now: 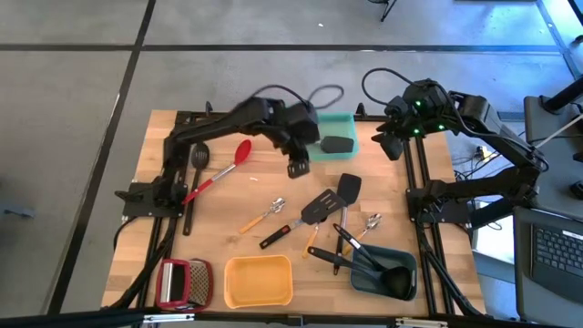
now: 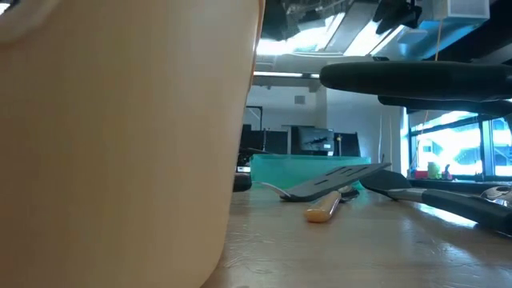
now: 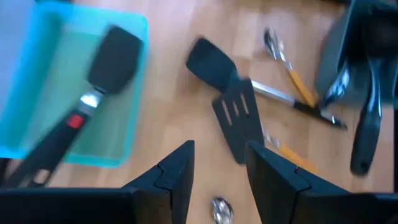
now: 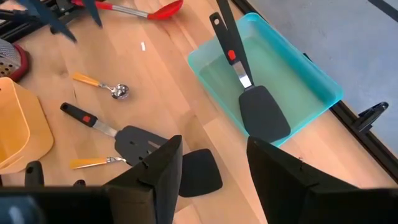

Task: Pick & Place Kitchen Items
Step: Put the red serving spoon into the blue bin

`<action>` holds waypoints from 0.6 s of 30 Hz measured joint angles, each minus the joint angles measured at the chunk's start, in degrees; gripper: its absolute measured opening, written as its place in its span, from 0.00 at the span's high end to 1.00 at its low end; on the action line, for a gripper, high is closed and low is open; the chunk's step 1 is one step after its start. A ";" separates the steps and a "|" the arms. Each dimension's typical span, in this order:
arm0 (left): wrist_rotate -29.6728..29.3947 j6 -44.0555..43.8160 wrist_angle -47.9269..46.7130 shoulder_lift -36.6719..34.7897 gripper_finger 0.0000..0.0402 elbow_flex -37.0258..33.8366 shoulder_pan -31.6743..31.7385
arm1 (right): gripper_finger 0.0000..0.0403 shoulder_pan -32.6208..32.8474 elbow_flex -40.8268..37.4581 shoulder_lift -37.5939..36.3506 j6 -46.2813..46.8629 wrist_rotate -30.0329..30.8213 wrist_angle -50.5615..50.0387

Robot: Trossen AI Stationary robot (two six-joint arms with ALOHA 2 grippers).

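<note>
Black spatula in teal tray, ladles in grey tray

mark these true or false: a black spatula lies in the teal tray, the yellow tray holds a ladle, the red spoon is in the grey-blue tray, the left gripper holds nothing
1. A black spatula lies in the teal tray. True.
2. The yellow tray holds a ladle. False: nothing shows in it.
3. The red spoon is in the grey-blue tray. False: it lies on the table, by the left arm.
4. The left gripper holds nothing. True: it hangs open above the table beside the teal tray.
</note>
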 joint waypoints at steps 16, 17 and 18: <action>-13.52 -8.37 5.34 -3.77 0.67 -6.28 -3.27 | 0.55 0.01 0.00 0.00 0.20 -0.02 2.71; -13.70 -9.31 8.42 -5.23 0.67 -9.47 -4.01 | 0.55 0.00 0.00 0.00 0.20 -0.02 2.74; -13.74 -10.33 11.95 -6.99 0.67 -13.30 -4.62 | 0.55 -0.01 0.00 0.00 0.20 -0.01 2.75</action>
